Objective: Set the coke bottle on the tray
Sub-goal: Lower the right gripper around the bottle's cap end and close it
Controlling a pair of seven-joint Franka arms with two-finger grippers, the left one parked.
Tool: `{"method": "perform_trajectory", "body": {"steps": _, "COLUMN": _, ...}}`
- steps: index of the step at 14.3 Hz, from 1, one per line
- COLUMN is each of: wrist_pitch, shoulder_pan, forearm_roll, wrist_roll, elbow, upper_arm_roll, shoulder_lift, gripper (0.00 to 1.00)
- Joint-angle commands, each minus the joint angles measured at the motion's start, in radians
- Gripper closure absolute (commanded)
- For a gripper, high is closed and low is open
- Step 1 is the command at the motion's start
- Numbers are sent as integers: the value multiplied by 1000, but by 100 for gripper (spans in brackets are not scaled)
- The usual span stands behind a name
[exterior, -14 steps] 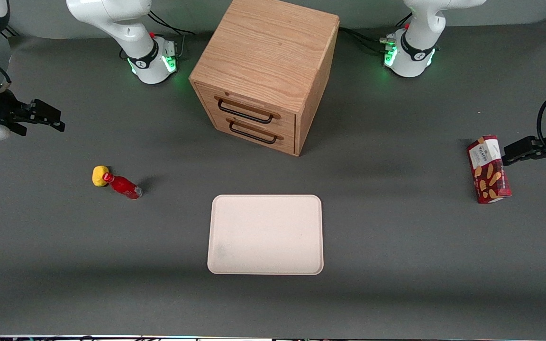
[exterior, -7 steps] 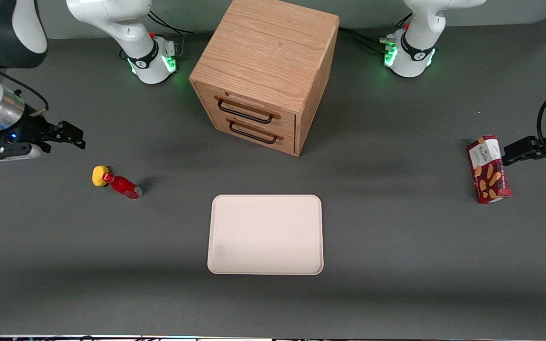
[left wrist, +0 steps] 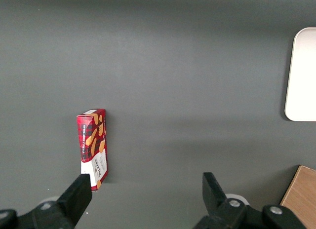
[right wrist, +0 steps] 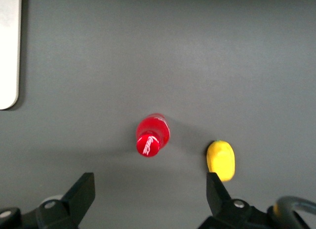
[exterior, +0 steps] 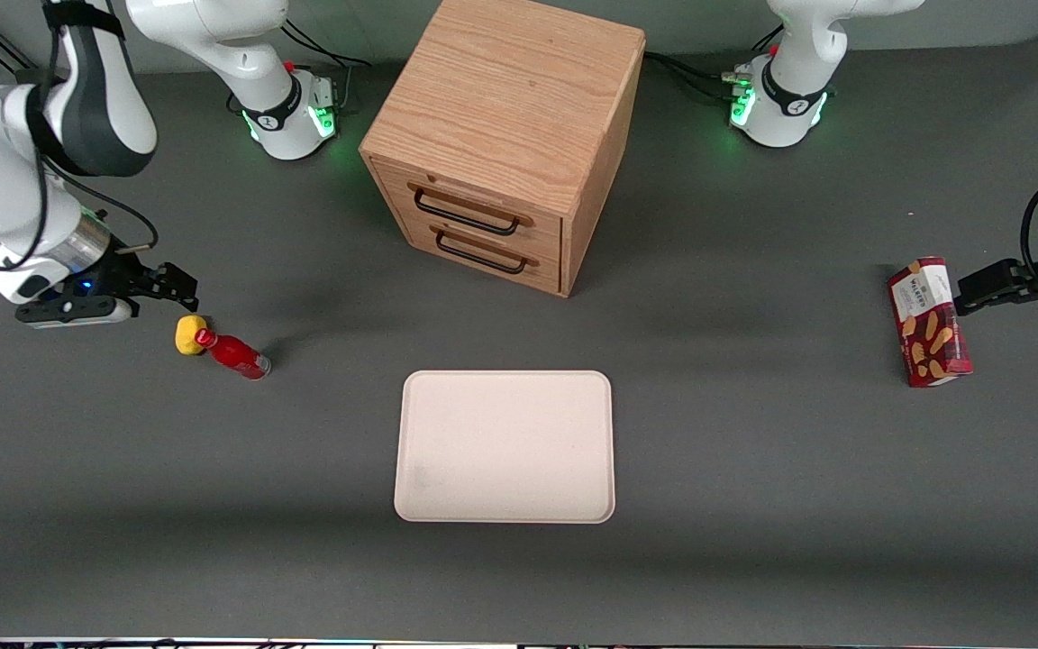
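Note:
The coke bottle is small and red with a red cap and a clear base. It stands on the grey table, touching or nearly touching a yellow lump. My right gripper is open and empty. It hangs above the table, just farther from the front camera than the lump and bottle. In the right wrist view the bottle is seen from over its cap, ahead of the open gripper and apart from it. The cream-pink tray lies flat and bare, toward the table's middle.
A wooden drawer cabinet with two closed drawers stands farther from the front camera than the tray. A red snack box lies toward the parked arm's end. The yellow lump sits beside the bottle. A tray edge shows in the right wrist view.
My right arm has swung in from the table's end toward the bottle and yellow lump, gripper still open. The bottle, lump and tray have not moved.

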Motion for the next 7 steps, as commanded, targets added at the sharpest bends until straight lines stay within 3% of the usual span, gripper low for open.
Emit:
{"method": "perform_trajectory", "body": {"steps": 1, "wrist_pitch": 173, "shoulder_pan": 13, "forearm_roll": -9, "wrist_roll": 16, "elbow": -84, "upper_arm_roll": -11, "shoulder_lift": 40, "gripper": 0}}
{"method": "perform_trajectory", "body": {"steps": 7, "wrist_pitch": 343, "shoulder_pan": 12, "forearm_roll": -8, "wrist_roll": 16, "elbow": -86, "upper_arm_roll": -17, "shoulder_lift": 171, "gripper": 0}}
